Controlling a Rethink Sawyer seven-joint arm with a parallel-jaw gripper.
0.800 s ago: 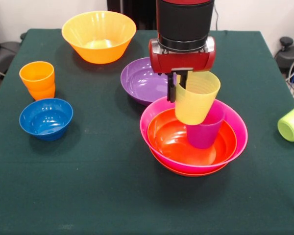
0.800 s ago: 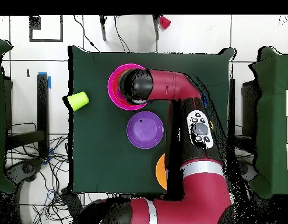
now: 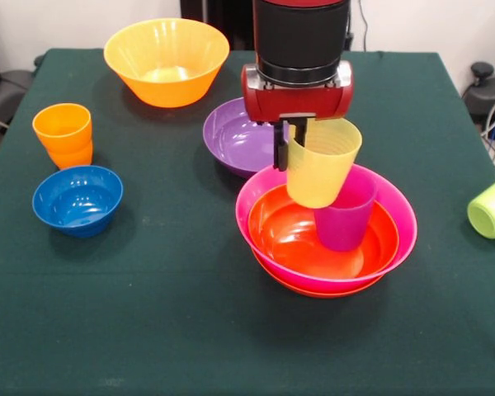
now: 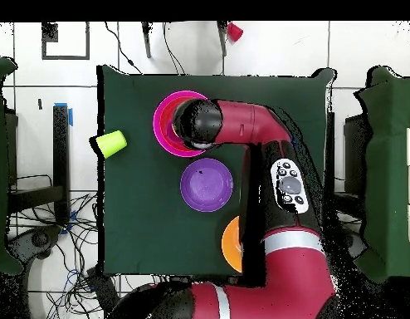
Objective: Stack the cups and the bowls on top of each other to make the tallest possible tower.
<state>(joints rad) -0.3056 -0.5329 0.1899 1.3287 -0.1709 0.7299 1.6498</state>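
My gripper (image 3: 291,148) is shut on the rim of a yellow cup (image 3: 320,165) and holds it tilted just above a purple cup (image 3: 345,219). The purple cup stands in a red-orange bowl (image 3: 289,239) nested in a pink bowl (image 3: 398,210), with another red-orange rim (image 3: 313,290) beneath. A wide purple bowl (image 3: 233,136) sits just behind. In the overhead view my arm hides both cups; the pink bowl's rim (image 4: 162,116) and the purple bowl (image 4: 207,184) show.
A large yellow-orange bowl (image 3: 166,62) stands at the back left. Stacked orange cups (image 3: 63,134) and a small blue bowl (image 3: 77,200) are at the left. A lime green cup (image 3: 491,206) lies on its side at the right edge, at the left edge in the overhead view (image 4: 111,143).
My gripper has shifted slightly left with the yellow cup still in it. The bowls and other cups have not moved.
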